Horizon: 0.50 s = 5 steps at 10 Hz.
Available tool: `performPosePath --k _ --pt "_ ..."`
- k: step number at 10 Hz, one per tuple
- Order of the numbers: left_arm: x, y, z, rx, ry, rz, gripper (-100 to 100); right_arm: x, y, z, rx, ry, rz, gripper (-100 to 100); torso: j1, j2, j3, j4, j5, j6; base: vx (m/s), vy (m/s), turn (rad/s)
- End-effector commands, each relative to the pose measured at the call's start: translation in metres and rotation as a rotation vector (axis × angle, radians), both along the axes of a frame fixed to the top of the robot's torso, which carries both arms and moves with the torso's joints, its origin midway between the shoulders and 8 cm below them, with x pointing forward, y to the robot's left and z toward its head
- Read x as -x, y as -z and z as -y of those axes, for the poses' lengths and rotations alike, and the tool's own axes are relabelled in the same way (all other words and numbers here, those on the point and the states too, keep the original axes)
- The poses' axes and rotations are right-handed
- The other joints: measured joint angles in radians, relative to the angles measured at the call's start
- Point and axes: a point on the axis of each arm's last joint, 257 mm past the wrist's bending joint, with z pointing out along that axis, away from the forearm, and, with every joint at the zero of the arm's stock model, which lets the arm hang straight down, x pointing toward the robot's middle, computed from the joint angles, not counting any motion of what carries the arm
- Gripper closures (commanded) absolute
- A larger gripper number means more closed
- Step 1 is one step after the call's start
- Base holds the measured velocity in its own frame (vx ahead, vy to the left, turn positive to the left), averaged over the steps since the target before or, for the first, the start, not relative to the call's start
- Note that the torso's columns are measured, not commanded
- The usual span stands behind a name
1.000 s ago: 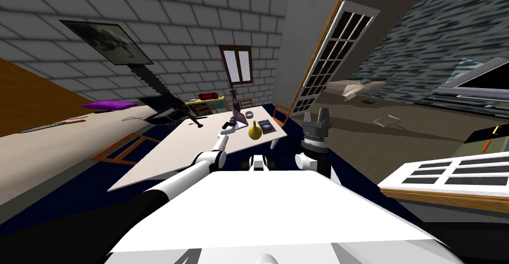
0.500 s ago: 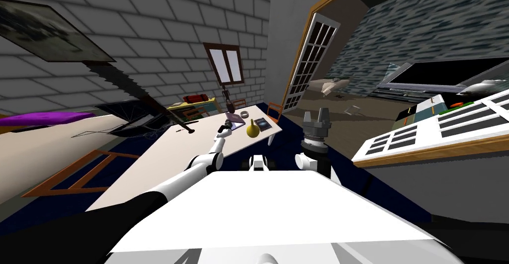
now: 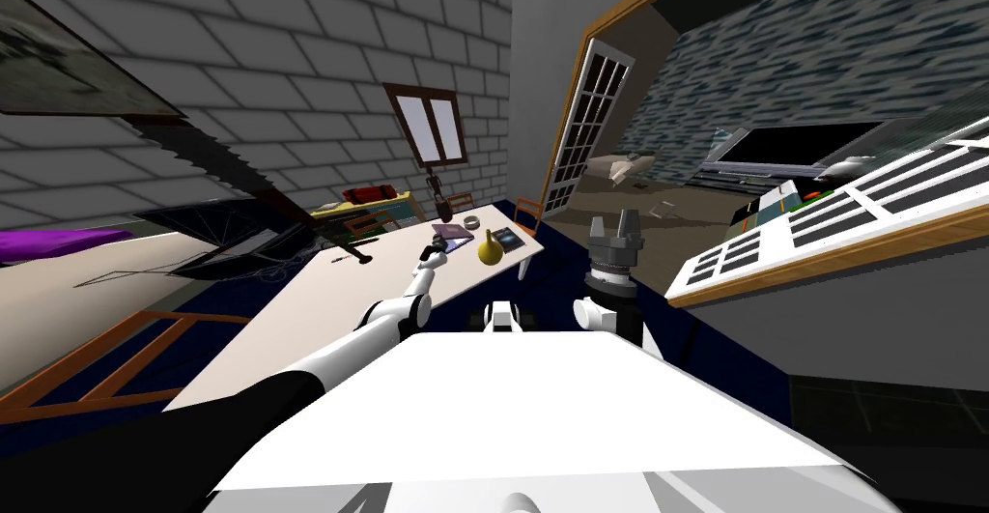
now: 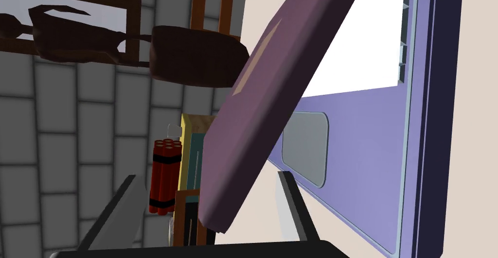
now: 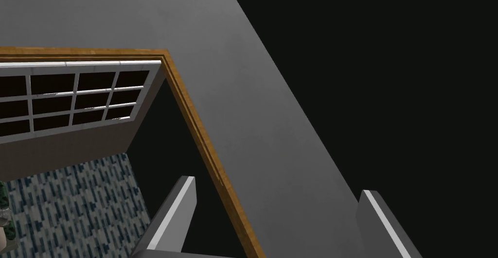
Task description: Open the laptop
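Left hand (image 4: pixel 208 175) apart astride purple laptop lid (image 4: pixel 272 90), yellow vase (image 3: pixel 491 249), dark figurine (image 4: pixel 194 56) nearby, right hand (image 3: pixel 618 215) apart

The purple laptop (image 4: pixel 360 143) lies on the pale table (image 3: pixel 319 314), its lid partly raised over a grey touchpad.

We are in a room of a home: a grey block wall (image 3: pixel 290 43) with a framed picture (image 3: pixel 58 63) and a small window (image 3: pixel 430 126). A long table (image 3: pixel 290 328) bears a laptop (image 3: pixel 451 235). There is a wooden chair (image 3: pixel 526 214), and a white glazed door (image 3: pixel 584 121) stands open to another room.
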Motion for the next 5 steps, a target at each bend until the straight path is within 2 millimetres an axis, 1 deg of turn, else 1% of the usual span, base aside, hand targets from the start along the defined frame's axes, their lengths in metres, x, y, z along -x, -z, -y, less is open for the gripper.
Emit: performPosePath --k 1,2,4,5 --pt "-0.011 -0.021 -0.008 0.002 0.006 0.000 -100 0.000 0.000 0.000 0.000 0.000 0.000 0 0.001 0.000 0.000 -0.001 0.000 0.000 -0.039 -0.049 0.024" --pt "-0.014 -0.026 -0.009 0.002 0.007 0.000 -100 0.000 0.000 0.000 0.000 0.000 0.000 0 0.002 0.000 0.000 0.000 0.001 0.000 -0.036 -0.046 0.022" --pt "-0.026 -0.048 -0.016 0.004 0.014 0.000 -100 0.000 0.000 0.000 0.000 0.000 0.000 0 0.003 0.002 0.002 0.002 0.000 0.000 -0.037 -0.054 0.024" --pt "-0.022 -0.038 -0.014 0.003 0.013 -0.005 -100 0.000 0.000 0.000 0.000 0.000 0.000 0 0.004 0.003 0.002 0.002 0.000 0.000 -0.015 -0.021 0.006"
